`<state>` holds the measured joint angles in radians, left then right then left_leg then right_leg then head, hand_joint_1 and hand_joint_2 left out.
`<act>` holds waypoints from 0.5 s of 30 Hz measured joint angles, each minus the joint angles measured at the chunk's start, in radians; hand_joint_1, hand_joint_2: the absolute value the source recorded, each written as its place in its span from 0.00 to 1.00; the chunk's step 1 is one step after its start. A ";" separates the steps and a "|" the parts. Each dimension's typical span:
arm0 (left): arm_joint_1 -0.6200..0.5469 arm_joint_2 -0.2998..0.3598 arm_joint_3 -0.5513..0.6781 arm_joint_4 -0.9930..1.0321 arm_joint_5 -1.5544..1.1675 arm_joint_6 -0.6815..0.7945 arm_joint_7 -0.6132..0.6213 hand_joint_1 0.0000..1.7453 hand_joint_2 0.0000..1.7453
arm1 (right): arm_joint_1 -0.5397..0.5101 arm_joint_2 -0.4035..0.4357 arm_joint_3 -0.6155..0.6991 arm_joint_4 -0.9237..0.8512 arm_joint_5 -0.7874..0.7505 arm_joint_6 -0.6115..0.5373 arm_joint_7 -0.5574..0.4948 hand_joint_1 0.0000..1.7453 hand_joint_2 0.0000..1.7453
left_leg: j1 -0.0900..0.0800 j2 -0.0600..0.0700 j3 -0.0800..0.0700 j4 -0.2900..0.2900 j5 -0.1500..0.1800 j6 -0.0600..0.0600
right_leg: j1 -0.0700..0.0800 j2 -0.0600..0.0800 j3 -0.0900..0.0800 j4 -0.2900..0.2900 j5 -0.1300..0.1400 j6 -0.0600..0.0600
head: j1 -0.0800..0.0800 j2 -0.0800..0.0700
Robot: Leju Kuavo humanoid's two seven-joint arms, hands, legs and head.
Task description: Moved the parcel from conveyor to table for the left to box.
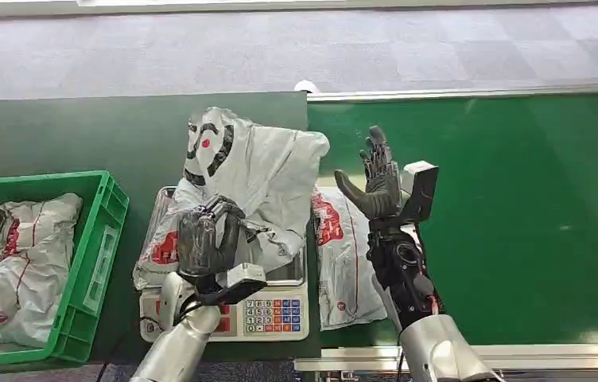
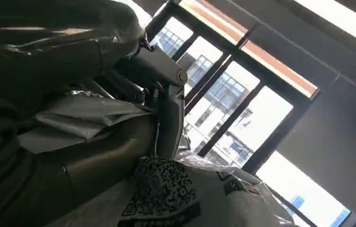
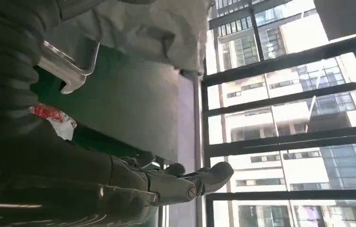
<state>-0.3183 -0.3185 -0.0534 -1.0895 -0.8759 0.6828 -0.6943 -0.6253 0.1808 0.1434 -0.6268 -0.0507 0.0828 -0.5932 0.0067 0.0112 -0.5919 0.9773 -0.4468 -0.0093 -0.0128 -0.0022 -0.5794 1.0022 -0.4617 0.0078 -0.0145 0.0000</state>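
A white plastic parcel with black and red print is held up above a weighing scale on the dark table. My left hand grips the parcel's near side, fingers curled into the plastic. In the left wrist view the fingers press against crumpled bag, with a QR-code label close by. My right hand is raised over the conveyor edge, fingers spread and holding nothing. A second white parcel with red print lies flat on the green conveyor beneath the right forearm.
A green crate at the table's left end holds another white parcel. The conveyor's metal rails run along its far and near edges. In the right wrist view the scale's metal tray corner shows.
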 measured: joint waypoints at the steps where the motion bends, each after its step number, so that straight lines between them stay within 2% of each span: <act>1: 0.011 0.000 -0.001 -0.064 0.003 0.000 0.000 1.00 1.00 | -0.001 0.000 0.000 0.003 -0.002 0.001 0.000 0.00 1.00 | 0.000 0.000 0.000 0.000 0.000 0.000 | 0.000 0.000 0.000 0.000 0.000 0.000 | 0.000 0.000; 6: 0.042 0.000 -0.022 -0.315 0.047 0.000 0.000 1.00 1.00 | -0.009 0.002 0.001 0.016 -0.008 0.004 -0.002 0.00 1.00 | 0.000 -0.001 0.000 0.000 0.000 0.000 | 0.000 0.000 0.000 0.000 0.000 0.000 | 0.000 0.000; 7: 0.046 0.000 -0.024 -0.344 0.048 0.000 0.000 1.00 0.00 | -0.010 0.002 0.001 0.017 -0.008 0.004 -0.002 0.00 1.00 | 0.000 -0.001 0.000 0.000 0.000 0.000 | 0.000 0.000 0.000 0.000 0.000 0.000 | 0.000 0.000; 15: 0.075 0.000 -0.036 -0.525 0.066 0.000 0.000 1.00 0.00 | -0.015 0.004 0.002 0.027 -0.015 0.009 -0.003 0.00 1.00 | 0.000 -0.001 0.000 0.000 0.000 0.000 | 0.000 0.000 0.000 0.000 0.000 0.000 | 0.000 0.000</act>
<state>-0.2437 -0.3182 -0.0896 -1.6143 -0.8099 0.6828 -0.6947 -0.6399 0.1846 0.1450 -0.6001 -0.0660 0.0915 -0.5962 0.0067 0.0107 -0.5922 0.9773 -0.4468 -0.0093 -0.0128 -0.0023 -0.5795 1.0022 -0.4618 0.0078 -0.0145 0.0000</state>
